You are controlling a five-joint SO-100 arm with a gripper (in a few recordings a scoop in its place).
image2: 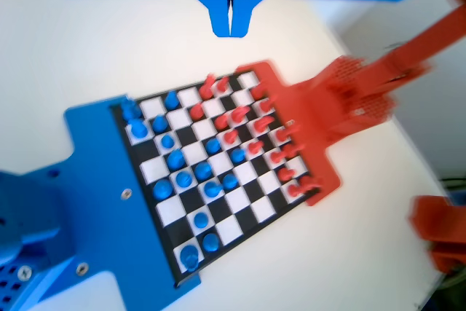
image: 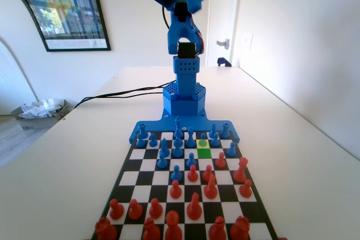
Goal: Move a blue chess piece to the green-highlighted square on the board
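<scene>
The board (image: pixel 128 179) lies in front of the blue arm's base in the fixed view. Its green-highlighted square (image: pixel 203 153) is bare, with a paler yellow-green square (image: pixel 202 144) touching its far side. A blue chess piece (image: pixel 203 137), a small pawn, stands at the far edge of that paler square. Other blue pawns (image: pixel 191 159) stand close by. The arm is raised high above the board. In the blurred wrist view my gripper (image2: pixel 231 14) hangs far above the board (image2: pixel 244 229), jaws closed together and holding nothing. Blue pawns (image2: pixel 175 158) show far below.
Red pieces (image: pixel 194 206) fill the near half of the board in the fixed view, some of them advanced to the middle rows. Taller blue pieces (image: pixel 178 130) line the far row. Black cables (image: pixel 121 93) run across the table at the left, behind the board.
</scene>
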